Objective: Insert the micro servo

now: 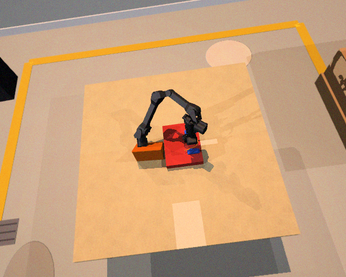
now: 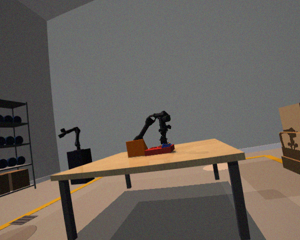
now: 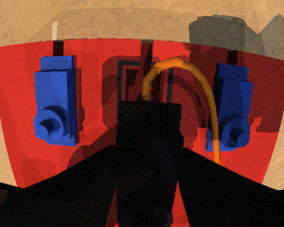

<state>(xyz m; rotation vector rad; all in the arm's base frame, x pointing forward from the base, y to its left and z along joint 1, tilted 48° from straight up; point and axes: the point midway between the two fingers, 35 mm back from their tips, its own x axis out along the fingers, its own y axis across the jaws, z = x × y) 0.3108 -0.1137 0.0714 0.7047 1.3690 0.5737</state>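
Observation:
My gripper (image 1: 191,139) (image 2: 163,142) (image 3: 148,155) points down over the red deck (image 1: 175,159) (image 2: 158,150) (image 3: 14,95) and is shut on the loose micro servo (image 3: 149,115), which shows as a dark block between the fingers. Its orange cable (image 3: 213,106) arches from the block's far side toward the right fitted servo. The marked pocket's dark outline (image 3: 119,82) shows just beyond the block, its near part hidden. A dark notch (image 3: 147,47) lies at the deck's far edge, in line with the pocket. The servo's underside, ears and shaft cannot be made out, nor any gap below it.
Blue fitted servos stand on both sides of the pocket, one left (image 3: 54,87) and one right (image 3: 234,95); one also shows in the top view (image 1: 193,151). An orange block (image 1: 149,152) (image 2: 135,148) stands beside the deck, below the arm's base. The wooden table (image 1: 122,208) (image 2: 196,155) carries everything.

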